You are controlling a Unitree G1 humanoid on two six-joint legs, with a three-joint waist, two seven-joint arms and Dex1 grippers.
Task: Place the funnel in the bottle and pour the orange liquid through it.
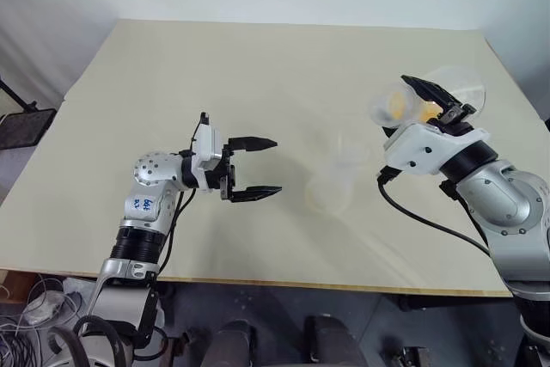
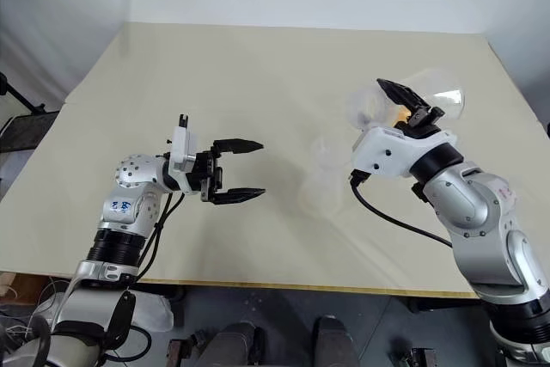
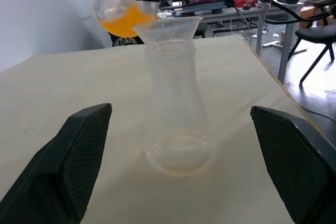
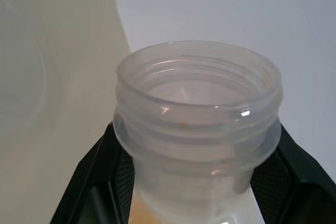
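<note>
Standing between the wide left jaws (image 3: 178,166) — bottle (image 3: 176,108); right jaws (image 1: 438,100) clamp flask (image 4: 197,124).

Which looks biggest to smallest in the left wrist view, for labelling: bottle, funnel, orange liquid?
1. bottle
2. funnel and orange liquid: these look alike, and the liquid is farther off, so unranked.

Orange liquid (image 3: 123,23), clear bottle (image 3: 176,108), clear funnel (image 3: 169,26), beige table (image 1: 215,83)
</note>
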